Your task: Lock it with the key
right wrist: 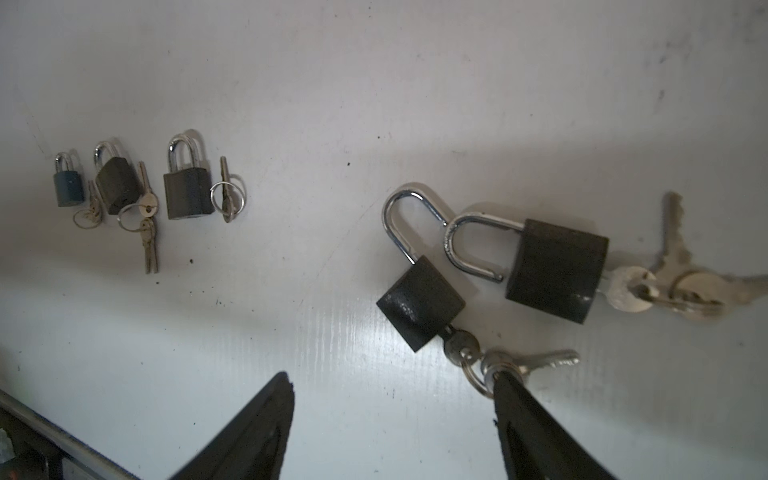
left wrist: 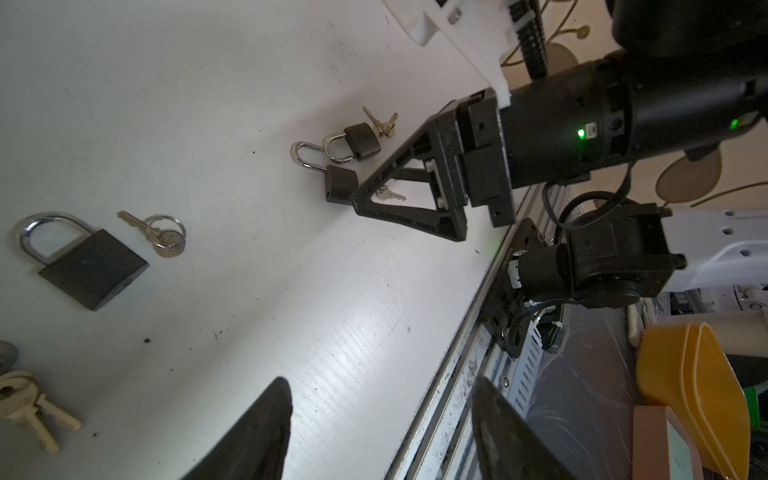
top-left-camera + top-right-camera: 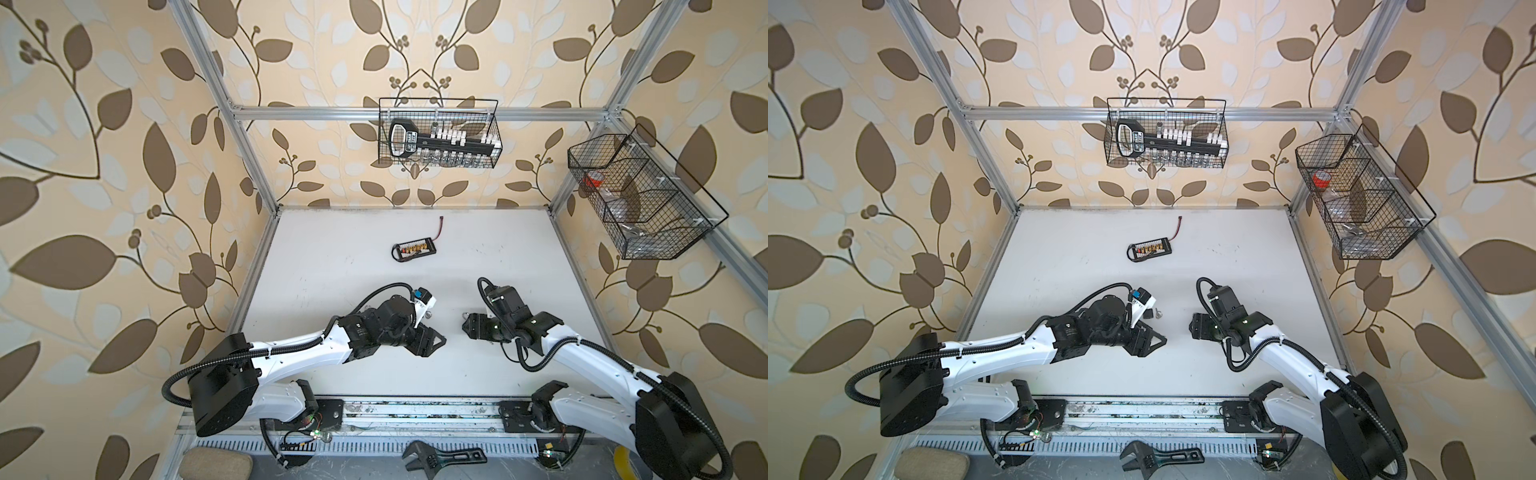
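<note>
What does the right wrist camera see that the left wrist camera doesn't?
Only the right wrist view shows the little blue padlock at the end of the row of padlocks.

Only the left wrist view shows the right arm from outside and the yellow scoops past the table's edge.

Both show an open padlock beside a second open padlock, the right gripper close to them, and a shut padlock with a key ring next to it.
</note>
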Robot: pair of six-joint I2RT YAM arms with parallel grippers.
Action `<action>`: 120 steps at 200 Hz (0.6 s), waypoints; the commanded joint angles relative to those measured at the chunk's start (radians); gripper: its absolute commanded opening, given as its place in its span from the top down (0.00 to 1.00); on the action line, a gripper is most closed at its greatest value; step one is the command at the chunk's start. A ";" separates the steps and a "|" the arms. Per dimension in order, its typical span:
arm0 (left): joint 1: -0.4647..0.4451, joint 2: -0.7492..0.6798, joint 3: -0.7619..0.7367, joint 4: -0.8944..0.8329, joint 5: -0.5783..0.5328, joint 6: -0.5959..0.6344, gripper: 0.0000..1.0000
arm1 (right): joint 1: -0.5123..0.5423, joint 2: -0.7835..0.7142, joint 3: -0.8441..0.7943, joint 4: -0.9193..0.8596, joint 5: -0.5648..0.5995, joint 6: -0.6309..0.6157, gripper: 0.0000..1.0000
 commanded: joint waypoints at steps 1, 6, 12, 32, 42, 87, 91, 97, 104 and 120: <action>-0.017 0.002 0.029 0.027 -0.009 -0.013 0.33 | -0.005 0.045 0.059 0.021 0.013 -0.054 0.25; -0.018 0.000 0.026 0.027 -0.012 -0.013 0.32 | -0.007 0.056 0.063 0.022 0.027 -0.058 0.26; -0.018 -0.006 0.023 0.026 -0.016 -0.013 0.32 | -0.008 0.067 0.066 0.028 0.038 -0.062 0.27; -0.018 -0.025 0.010 0.027 -0.032 -0.014 0.32 | -0.013 0.121 0.073 0.044 0.026 -0.082 0.29; -0.018 -0.031 0.003 0.027 -0.038 -0.013 0.32 | -0.014 0.147 0.078 0.052 0.005 -0.094 0.30; -0.030 -0.036 -0.019 0.127 0.080 0.023 0.32 | -0.015 0.224 0.103 0.049 0.016 -0.134 0.31; -0.034 -0.035 -0.016 0.126 0.084 0.029 0.32 | -0.015 0.227 0.104 0.049 0.017 -0.134 0.30; -0.040 -0.032 -0.014 0.125 0.087 0.038 0.31 | -0.015 0.232 0.102 0.049 0.019 -0.133 0.30; -0.045 -0.029 -0.011 0.127 0.092 0.044 0.31 | -0.015 0.239 0.102 0.048 0.019 -0.136 0.31; -0.052 -0.022 -0.011 0.136 0.098 0.047 0.31 | -0.011 0.248 0.101 0.043 0.012 -0.136 0.32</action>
